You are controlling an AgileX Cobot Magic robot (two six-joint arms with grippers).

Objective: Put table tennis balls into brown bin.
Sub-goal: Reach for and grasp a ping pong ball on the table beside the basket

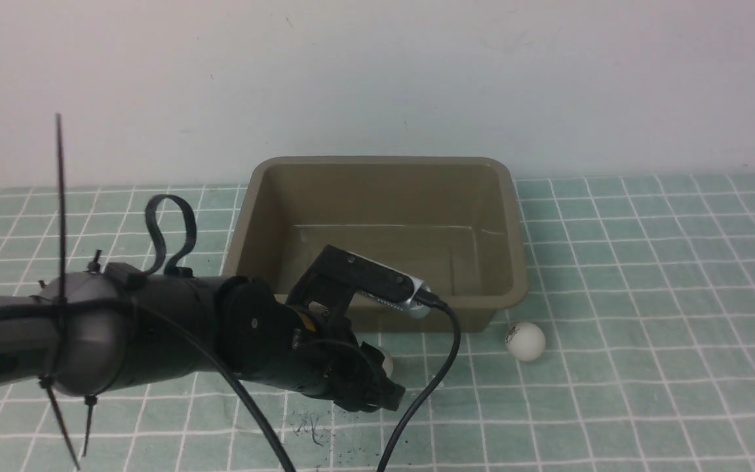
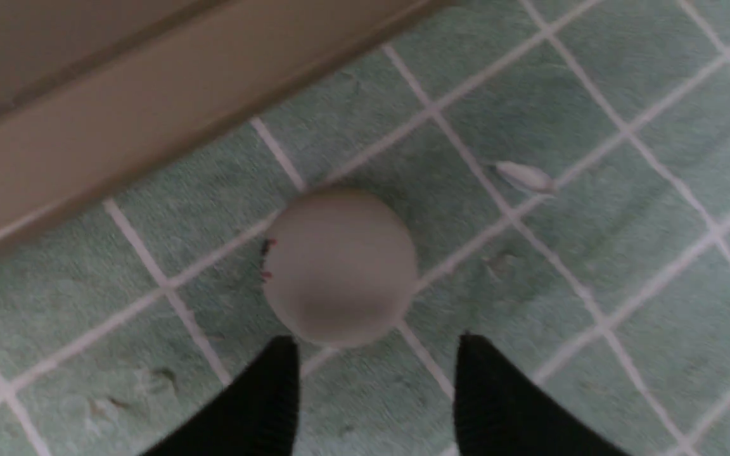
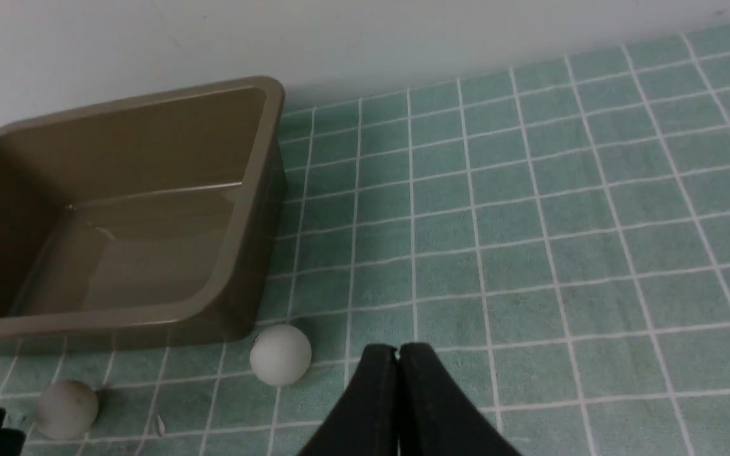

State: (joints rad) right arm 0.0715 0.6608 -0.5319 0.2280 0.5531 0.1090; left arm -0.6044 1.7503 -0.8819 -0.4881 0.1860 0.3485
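Observation:
The brown bin (image 1: 377,196) stands empty at the back of the cloth. One table tennis ball (image 1: 387,362) lies just in front of its near wall, mostly hidden behind my left gripper (image 1: 385,388). In the left wrist view this ball (image 2: 339,266) rests on the cloth just beyond the open left gripper (image 2: 377,342), close to the bin wall (image 2: 86,126), untouched. A second ball (image 1: 525,341) with a dark mark lies by the bin's front right corner. In the right wrist view both balls (image 3: 280,354) (image 3: 67,408) and the bin (image 3: 149,145) show, and my right gripper (image 3: 397,349) hangs shut and empty.
A green checked cloth (image 1: 646,295) covers the table up to a white wall (image 1: 377,78). A small white scrap (image 2: 523,177) lies near the first ball. Dark specks (image 1: 309,426) mark the cloth at the front. The left arm's cable (image 1: 440,373) loops over the cloth.

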